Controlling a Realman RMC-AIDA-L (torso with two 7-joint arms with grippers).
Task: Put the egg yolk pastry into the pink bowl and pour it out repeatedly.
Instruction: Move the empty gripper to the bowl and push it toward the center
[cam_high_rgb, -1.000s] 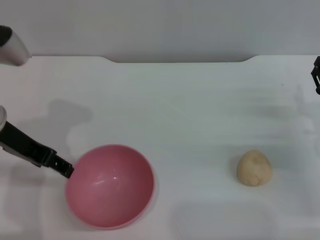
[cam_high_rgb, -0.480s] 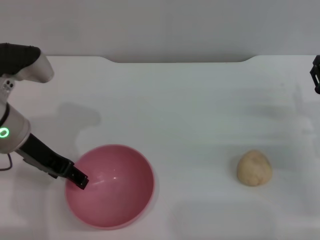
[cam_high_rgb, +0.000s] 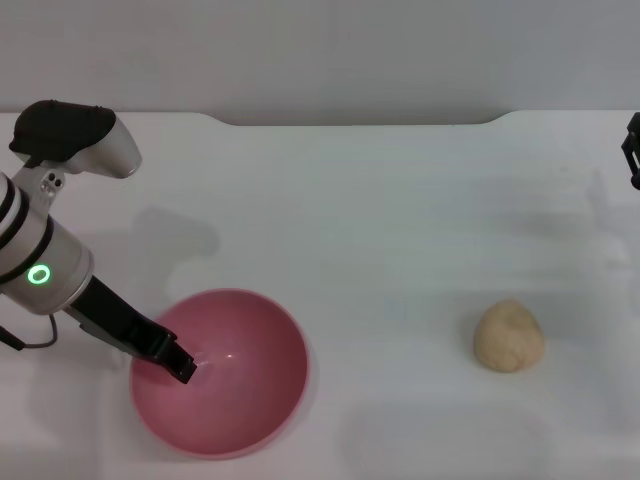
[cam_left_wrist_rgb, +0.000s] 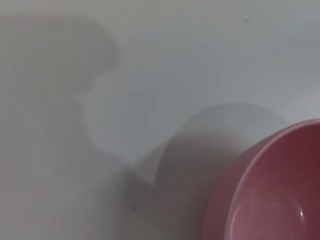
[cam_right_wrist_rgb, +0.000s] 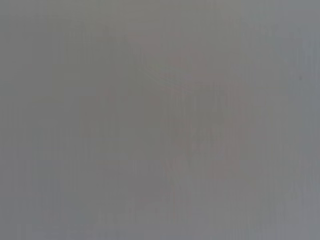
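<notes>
The pink bowl (cam_high_rgb: 225, 372) stands upright and empty on the white table at the front left. It also shows in the left wrist view (cam_left_wrist_rgb: 272, 200). The egg yolk pastry (cam_high_rgb: 509, 336) lies on the table at the front right, well apart from the bowl. My left gripper (cam_high_rgb: 181, 369) reaches over the bowl's left rim, with its dark tip above the inside of the bowl. My right gripper (cam_high_rgb: 633, 150) is only a dark sliver at the far right edge, away from the pastry. The right wrist view shows only plain grey.
The white table (cam_high_rgb: 380, 230) stretches back to a grey wall, with a shallow notch in its far edge (cam_high_rgb: 360, 121). My left arm's body (cam_high_rgb: 45, 255) stands over the table's left side and casts a shadow behind the bowl.
My left arm has swung in from the left, and its gripper tip has moved from just outside the bowl's left rim to over the bowl's inside. Bowl, pastry and right arm have not moved.
</notes>
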